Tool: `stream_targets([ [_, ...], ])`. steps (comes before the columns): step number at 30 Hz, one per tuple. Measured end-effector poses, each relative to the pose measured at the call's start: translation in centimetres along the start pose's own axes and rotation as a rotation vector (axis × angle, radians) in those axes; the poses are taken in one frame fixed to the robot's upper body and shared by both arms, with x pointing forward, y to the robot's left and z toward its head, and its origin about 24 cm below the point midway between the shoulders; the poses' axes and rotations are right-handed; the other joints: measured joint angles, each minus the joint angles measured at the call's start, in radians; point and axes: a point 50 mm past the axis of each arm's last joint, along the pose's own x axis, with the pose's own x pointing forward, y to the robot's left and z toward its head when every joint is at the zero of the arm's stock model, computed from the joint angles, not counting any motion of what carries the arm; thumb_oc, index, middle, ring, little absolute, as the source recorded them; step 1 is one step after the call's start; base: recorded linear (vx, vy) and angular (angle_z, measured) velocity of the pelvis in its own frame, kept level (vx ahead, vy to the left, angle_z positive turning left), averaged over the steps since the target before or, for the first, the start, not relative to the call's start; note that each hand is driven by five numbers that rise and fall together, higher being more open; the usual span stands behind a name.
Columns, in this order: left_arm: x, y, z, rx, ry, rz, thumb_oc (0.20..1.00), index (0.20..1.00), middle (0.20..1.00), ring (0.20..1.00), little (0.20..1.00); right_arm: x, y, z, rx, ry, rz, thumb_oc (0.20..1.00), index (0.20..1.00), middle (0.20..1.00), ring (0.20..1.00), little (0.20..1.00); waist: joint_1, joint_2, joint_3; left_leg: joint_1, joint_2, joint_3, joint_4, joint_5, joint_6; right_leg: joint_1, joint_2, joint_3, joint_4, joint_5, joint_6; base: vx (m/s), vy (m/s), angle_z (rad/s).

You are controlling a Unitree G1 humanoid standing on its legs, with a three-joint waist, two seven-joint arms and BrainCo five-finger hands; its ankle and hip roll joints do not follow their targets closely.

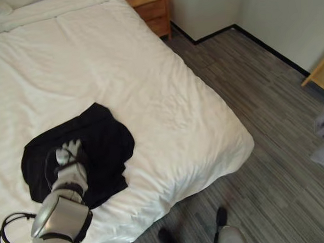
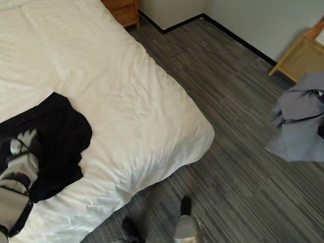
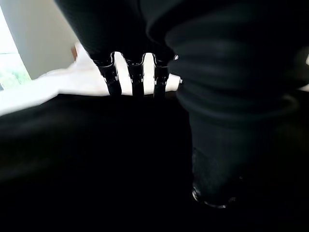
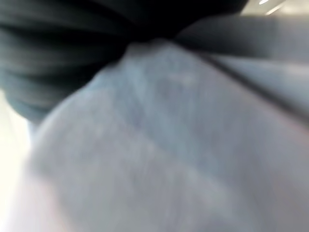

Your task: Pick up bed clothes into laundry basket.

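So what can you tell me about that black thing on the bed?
The black garment is soft, dark cloth, crumpled and spread flat on the white bed near its foot-end edge. Its outline is uneven, with folds and a flap toward the corner. The robot's left hand is moving over it, open, fingers reaching down onto the cloth.

Black garment (image 1: 105,141) on a plain white bed (image 1: 166,99). Floor (image 1: 259,93) is grey with streaky darker stripes, black skirting (image 1: 267,46) round the pale walls. Nightstand (image 1: 152,6) is orangey wood, and there's grey-blue cloth (image 2: 302,121) off right.
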Motion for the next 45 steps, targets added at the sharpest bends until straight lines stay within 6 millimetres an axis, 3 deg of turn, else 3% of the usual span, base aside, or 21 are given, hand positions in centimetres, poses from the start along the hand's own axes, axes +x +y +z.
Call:
stream_targets([
  [2, -0.1, -0.3, -0.4, 0.003, 0.010, -0.013, 1.000, 1.000, 1.000, 1.000, 1.000, -0.2, 0.2, 0.6, 0.027, -0.027, -0.002, 0.200, 0.200, 0.200, 0.200, 0.200, -0.010, 0.002, -0.001, 0.006, -0.004, 0.006, 0.000, -0.005, -0.002, -0.001, 0.002, 0.012, 0.000, 0.003, 0.001, 0.02, 0.084, -0.16],
  [4, -0.9, -2.6, -1.0, -0.005, 0.027, -0.088, 1.000, 1.000, 1.000, 1.000, 1.000, -0.3, 0.7, 1.8, 0.067, -0.085, 0.001, 0.200, 0.200, 0.200, 0.200, 0.200, -0.008, 0.008, -0.011, 0.014, -0.003, 0.036, -0.001, -0.021, -0.008, -0.014, 0.002, 0.049, -0.004, 0.011, 0.007, 0.03, 0.072, -0.40],
  [5, -1.2, -3.4, -1.2, -0.004, 0.034, -0.107, 0.934, 0.934, 0.934, 0.934, 0.934, -0.3, 0.7, 2.0, 0.075, -0.095, 0.001, 0.200, 0.200, 0.200, 0.200, 0.200, -0.008, 0.009, -0.018, 0.014, -0.004, 0.044, -0.001, -0.025, -0.009, -0.019, 0.002, 0.057, -0.007, 0.014, 0.010, 0.02, 0.029, -0.50],
  [6, -1.7, -4.3, -2.2, -0.016, 0.060, -0.132, 0.200, 0.200, 0.200, 0.200, 0.200, -0.5, 0.9, 2.1, 0.085, -0.101, 0.004, 0.200, 0.200, 0.200, 0.200, 0.200, -0.011, 0.017, -0.034, 0.024, -0.007, 0.071, -0.006, -0.037, -0.012, -0.016, 0.002, 0.076, -0.033, 0.020, 0.012, 0.02, 0.017, -0.45],
  [10, -1.2, -3.2, -3.0, 0.032, 0.047, -0.159, 0.200, 0.200, 0.200, 0.200, 0.200, -0.7, 0.6, 1.7, 0.067, -0.089, 0.006, 0.200, 0.200, 0.200, 0.200, 0.200, -0.024, 0.030, -0.059, 0.021, -0.006, 0.082, -0.005, -0.038, -0.006, -0.014, 0.000, 0.077, -0.054, 0.026, 0.022, 0.02, 0.008, -0.16],
  [14, 0.1, 0.7, -3.8, 0.095, 0.026, -0.092, 0.200, 0.200, 0.200, 0.200, 0.200, -0.8, 0.3, 1.5, 0.068, -0.084, -0.006, 0.200, 0.200, 0.200, 0.200, 0.200, -0.024, 0.025, -0.057, 0.012, -0.003, 0.081, 0.000, -0.028, -0.004, -0.020, 0.010, 0.071, -0.056, 0.048, 0.006, -0.02, -0.038, 0.01],
  [17, 1.2, 9.3, -2.4, -0.002, -0.093, 0.184, 0.200, 0.200, 0.200, 0.200, 0.200, -0.9, 0.9, 0.8, 0.105, -0.051, 0.001, 0.200, 0.200, 0.200, 0.200, 0.200, 0.023, 0.013, -0.053, 0.010, 0.010, 0.088, 0.002, -0.020, -0.002, -0.017, 0.015, 0.036, -0.064, 0.054, -0.004, -0.07, -0.063, 0.02],
  [19, 0.3, 13.9, -1.0, -0.079, -0.213, 0.375, 0.200, 0.200, 0.200, 0.200, 0.200, -1.1, 1.0, 0.7, 0.107, -0.047, 0.000, 0.200, 0.200, 0.200, 0.200, 0.200, 0.059, 0.013, -0.052, 0.015, 0.020, 0.093, 0.002, -0.021, -0.002, -0.013, 0.013, -0.009, -0.064, 0.049, -0.007, -0.09, -0.108, -0.03],
  [20, -1.1, 17.1, 0.2, -0.150, -0.314, 0.513, 0.200, 0.200, 0.200, 0.200, 0.200, -1.1, 1.0, 0.7, 0.106, -0.046, 0.003, 0.200, 0.200, 0.200, 0.200, 0.200, 0.091, 0.017, -0.050, 0.026, 0.029, 0.103, 0.002, -0.020, -0.004, 0.001, 0.008, -0.075, -0.061, 0.022, -0.011, -0.08, -0.112, -0.16],
  [23, -5.6, 21.6, 3.0, -0.289, -0.552, 0.765, 0.200, 0.200, 0.200, 0.200, 0.200, -1.9, 2.1, 0.0, 0.133, -0.011, 0.012, 0.200, 0.200, 0.200, 0.200, 0.200, 0.185, 0.019, -0.045, 0.061, 0.061, 0.137, 0.010, -0.027, -0.014, 0.005, -0.008, -0.223, 0.000, 0.007, -0.035, -0.02, -0.107, -0.31],
  [25, -9.2, 23.1, 5.5, -0.447, -0.721, 0.914, 0.200, 0.200, 0.200, 0.200, 0.200, -2.5, 4.0, 0.2, 0.153, 0.010, 0.042, 0.200, 0.200, 0.200, 0.200, 0.200, 0.227, 0.031, -0.047, 0.072, 0.083, 0.134, 0.030, -0.030, -0.020, 0.014, 0.026, -0.208, 0.010, 0.003, -0.044, 0.02, -0.213, -0.14],
  [27, -11.6, 23.6, 8.8, -0.554, -0.884, 0.959, 0.200, 0.200, 0.200, 0.200, 0.200, -2.3, 5.0, 1.4, 0.170, -0.019, 0.079, 0.200, 0.200, 0.200, 0.200, 0.200, 0.242, 0.037, -0.046, 0.072, 0.100, 0.133, 0.040, -0.030, -0.020, 0.020, 0.039, -0.199, 0.000, 0.002, -0.045, 0.00, -0.185, -0.20],
  [31, -12.9, 21.6, 12.7, -0.639, -1.039, 0.865, 0.200, 0.200, 0.200, 0.200, 0.200, -1.6, 4.9, 3.8, 0.202, -0.110, 0.073, 0.200, 0.200, 0.200, 0.200, 0.200, 0.203, 0.044, -0.048, 0.098, 0.110, 0.140, 0.066, -0.030, -0.020, 0.020, 0.054, -0.159, -0.001, -0.001, -0.067, -0.02, -0.183, -0.38],
  [35, -12.7, 20.2, 14.2, -0.772, -1.055, 0.756, 0.200, 0.200, 0.200, 0.200, 0.200, -1.1, 4.8, 5.7, 0.238, -0.176, 0.056, 0.200, 0.200, 0.200, 0.200, 0.200, 0.176, 0.056, -0.049, 0.137, 0.145, 0.173, 0.109, -0.031, -0.020, 0.015, 0.082, -0.139, 0.018, -0.050, -0.101, 0.03, -0.254, -0.67],
  [36, -12.5, 19.9, 14.5, -0.804, -1.051, 0.731, 0.200, 0.200, 0.200, 0.200, 0.200, -1.2, 5.2, 6.2, 0.254, -0.186, 0.060, 0.200, 0.200, 0.200, 0.200, 0.200, 0.181, 0.052, -0.051, 0.139, 0.163, 0.176, 0.160, -0.032, -0.022, 0.004, 0.078, -0.145, 0.055, -0.072, -0.123, 0.13, -0.349, -1.40],
  [38, -11.8, 19.1, 14.4, -0.909, -1.021, 0.660, 0.200, 0.200, 0.200, 0.200, 0.200, -1.3, 6.3, 7.8, 0.267, -0.237, 0.084, 0.200, 0.200, 0.200, 0.200, 0.200, 0.258, 0.040, -0.044, 0.076, 0.280, 0.045, 0.517, -0.017, -0.052, -0.002, 0.116, -0.130, 0.143, -0.127, -0.226, 0.23, -0.379, -2.07],
  [39, -11.7, 18.6, 14.5, -0.953, -1.011, 0.634, 0.200, 0.200, 0.200, 0.200, 0.200, -1.5, 6.4, 8.4, 0.262, -0.263, 0.092, 0.200, 0.200, 0.200, 0.200, 0.200, 0.290, 0.042, -0.043, 0.034, 0.327, -0.012, 0.653, 0.001, -0.063, 0.015, 0.133, -0.093, 0.132, -0.147, -0.202, 0.34, -0.341, -1.95],
  [40, -12.3, 17.7, 14.5, -1.033, -1.030, 0.582, 0.200, 0.200, 0.200, 0.200, 0.200, -1.9, 6.3, 9.3, 0.279, -0.300, 0.086, 0.200, 0.200, 0.200, 0.200, 0.200, 0.273, 0.048, -0.043, -0.033, 0.301, -0.182, 0.664, -0.056, -0.129, 0.039, 0.173, -0.024, 0.104, -0.141, -0.207, 0.26, -0.269, -1.66],
  [42, -13.6, 17.1, 14.7, -1.143, -1.071, 0.541, 0.200, 0.200, 0.200, 0.200, 0.200, -2.2, 6.4, 9.9, 0.299, -0.317, 0.074, 0.200, 0.200, 0.200, 0.200, 0.200, 0.290, 0.024, -0.029, -0.089, 0.183, -0.351, 0.626, -0.077, -0.128, 0.039, 0.174, 0.078, 0.082, -0.129, -0.219, 0.12, -0.113, -1.56],
  [43, -14.0, 16.8, 15.1, -1.172, -1.097, 0.516, 0.200, 0.200, 0.200, 0.200, 0.200, -2.4, 6.5, 9.9, 0.288, -0.320, 0.075, 0.200, 0.200, 0.200, 0.200, 0.200, 0.306, 0.015, -0.023, -0.109, 0.138, -0.367, 0.598, -0.078, -0.128, 0.042, 0.171, 0.118, 0.063, -0.105, -0.213, 0.27, -0.138, -1.70],
  [45, -14.4, 16.3, 16.3, -1.231, -1.121, 0.447, 0.200, 0.200, 0.200, 0.200, 0.200, -2.6, 6.7, 9.5, 0.278, -0.291, 0.066, 0.200, 0.200, 0.200, 0.200, 0.200, 0.253, 0.018, -0.015, -0.226, 0.097, -0.355, 0.523, -0.076, -0.123, 0.090, 0.195, 0.146, 0.015, -0.131, -0.209, 0.32, -0.135, -1.23],
])
